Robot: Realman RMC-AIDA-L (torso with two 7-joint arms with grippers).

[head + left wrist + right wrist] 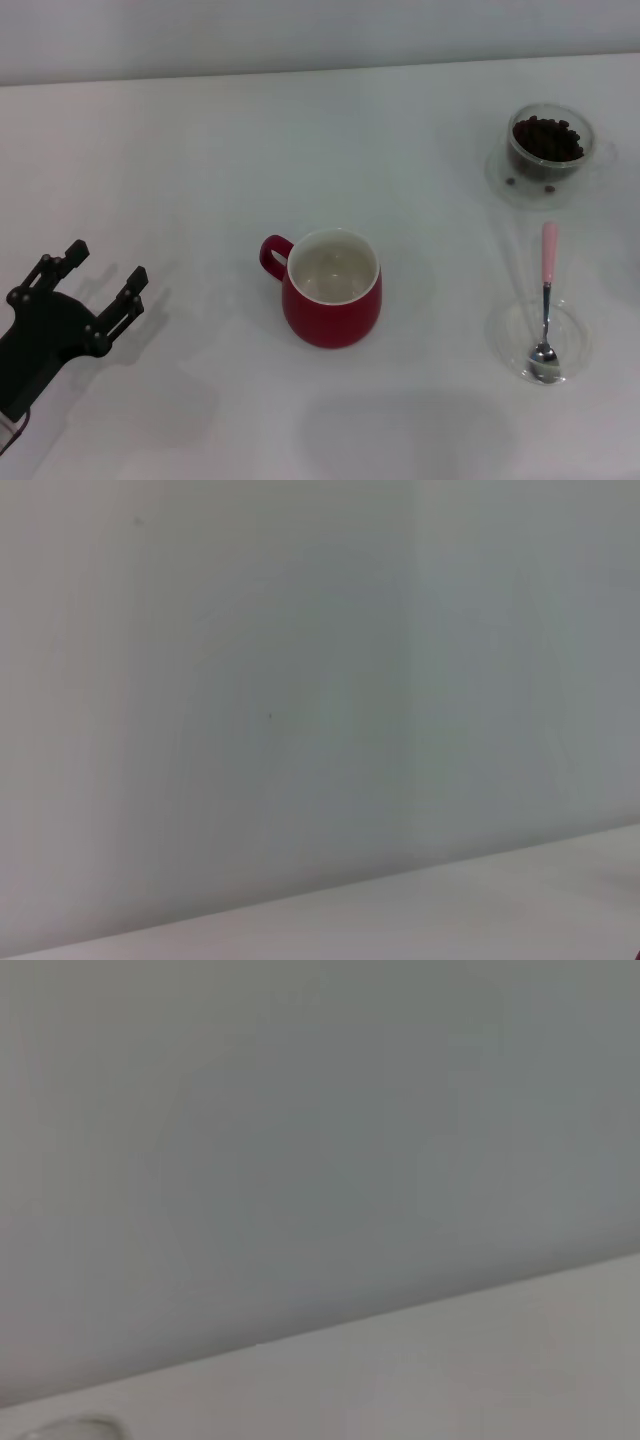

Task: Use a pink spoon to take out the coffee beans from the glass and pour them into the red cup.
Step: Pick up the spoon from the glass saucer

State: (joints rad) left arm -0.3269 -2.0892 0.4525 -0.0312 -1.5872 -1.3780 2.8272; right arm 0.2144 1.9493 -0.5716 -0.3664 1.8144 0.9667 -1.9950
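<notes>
Centrally, red cup (333, 291), white inside, empty, pink spoon (546, 303) bowl in clear dish (572, 345), left gripper (100, 274) fingers spread.

A surface (200, 150) carries everything here. The red cup (333, 290) stands upright near the middle, its loop handle pointing toward the robot's left. Well apart from it, at the far right, the glass (547, 142) sits on its saucer (510, 178), with the coffee beans (546, 138) inside it; a few beans lie on the saucer beside the glass. Nearer the robot, in front of the glass, a flat dish (500, 335) rests on the surface. The pink spoon (546, 305) lies with its bowl in that dish and its handle reaching back toward the glass. The left hand (92, 290) is at the near left edge, well apart from the cup.
</notes>
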